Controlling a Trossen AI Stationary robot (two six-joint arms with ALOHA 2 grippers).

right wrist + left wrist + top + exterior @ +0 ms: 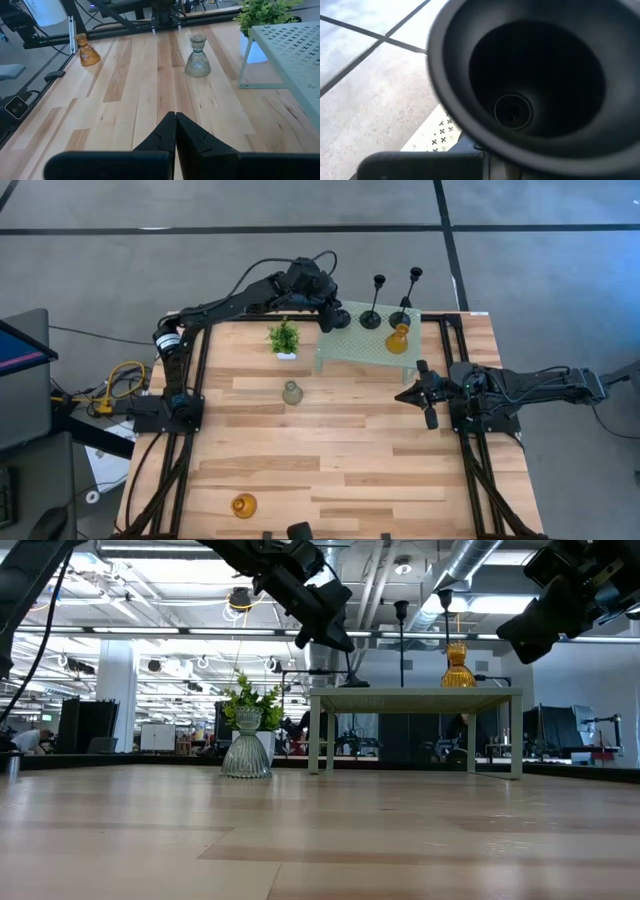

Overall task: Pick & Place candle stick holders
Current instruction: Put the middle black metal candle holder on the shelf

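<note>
My left gripper [335, 315] is over the far left part of the pale green mesh stand [350, 358], shut on a black candle stick holder. That holder's cup [520, 75] fills the left wrist view. Two more black holders [372, 315] [403, 308] and an amber glass one [397, 340] stand on the mesh stand by their bases. A clear-grey glass holder [291, 392] stands mid-table. A second amber one [243, 505] stands near the front edge. My right gripper [420, 393] is shut and empty, above the table at the right. My left gripper holds the black holder below its cup, at the upper stem [347, 652]. In the wrist view the cup hides the place of contact. The fingers [330, 632] slant down from the table's left. The holder is upright, its foot [351, 682] at the stand's top; whether it rests there I cannot tell.
A small green potted plant [284, 338] stands left of the mesh stand, near the clear-grey holder. The stand's legs [316, 735] rise from the table at the far right. Bare wood lies across the table's middle and front.
</note>
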